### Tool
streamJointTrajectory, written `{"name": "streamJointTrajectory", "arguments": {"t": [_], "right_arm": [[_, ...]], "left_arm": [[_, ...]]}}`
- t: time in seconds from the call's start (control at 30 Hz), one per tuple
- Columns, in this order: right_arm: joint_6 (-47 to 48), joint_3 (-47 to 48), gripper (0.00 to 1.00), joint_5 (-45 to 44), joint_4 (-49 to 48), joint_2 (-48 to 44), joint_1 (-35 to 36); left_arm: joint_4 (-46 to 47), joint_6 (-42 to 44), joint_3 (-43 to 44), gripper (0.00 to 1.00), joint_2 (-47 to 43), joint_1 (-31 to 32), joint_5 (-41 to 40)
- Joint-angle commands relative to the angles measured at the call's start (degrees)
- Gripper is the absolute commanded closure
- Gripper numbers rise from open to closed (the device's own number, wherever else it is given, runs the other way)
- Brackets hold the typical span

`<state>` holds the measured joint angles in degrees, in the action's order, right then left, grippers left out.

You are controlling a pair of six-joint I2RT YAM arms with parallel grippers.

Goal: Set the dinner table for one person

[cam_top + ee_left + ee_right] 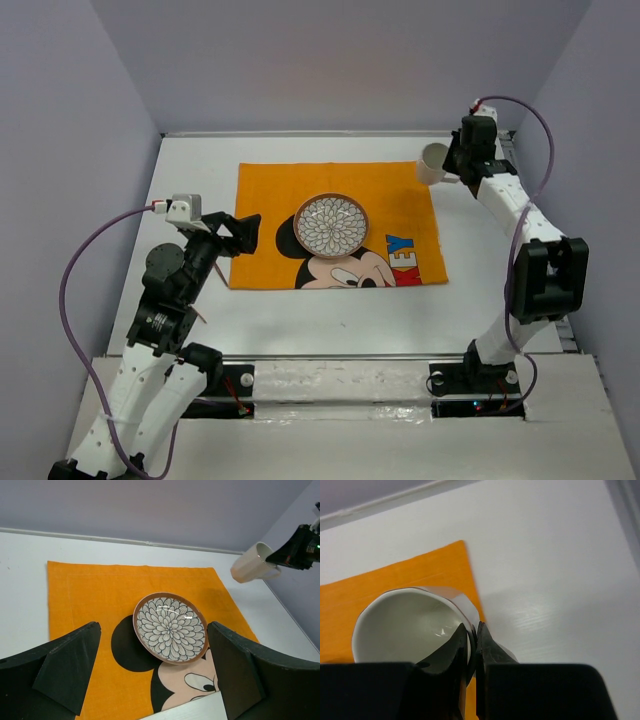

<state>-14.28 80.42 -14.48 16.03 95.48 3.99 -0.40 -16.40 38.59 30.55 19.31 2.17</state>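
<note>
The right gripper [472, 632] pinches the rim of the white cup [433, 163], tilted in the air by the far right corner of the orange mat [270, 200]. The plate [332, 224] sits mid-mat on the dinner table [330, 315]. The left gripper [246, 233] is wide open at the mat's left edge. Next, probably: set the cup down upright.

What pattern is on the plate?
The plate has white, dark-outlined petals and a brown rim; left wrist view.
</note>
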Motion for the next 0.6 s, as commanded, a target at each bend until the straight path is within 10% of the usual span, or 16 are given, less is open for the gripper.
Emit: {"name": "streamJointTrajectory", "arguments": {"t": [0.0, 0.57], "right_arm": [[1.80, 10.27, 1.00, 3.32, -4.17, 4.87, 3.12], [4.44, 26.71, 1.00, 0.68, 3.13, 22.29, 6.82]], "left_arm": [[3.04, 0.23, -0.44, 0.01, 0.04, -0.59, 0.99], [2.95, 0.41, -0.53, 0.01, -0.40, -1.47, 0.99]]}}
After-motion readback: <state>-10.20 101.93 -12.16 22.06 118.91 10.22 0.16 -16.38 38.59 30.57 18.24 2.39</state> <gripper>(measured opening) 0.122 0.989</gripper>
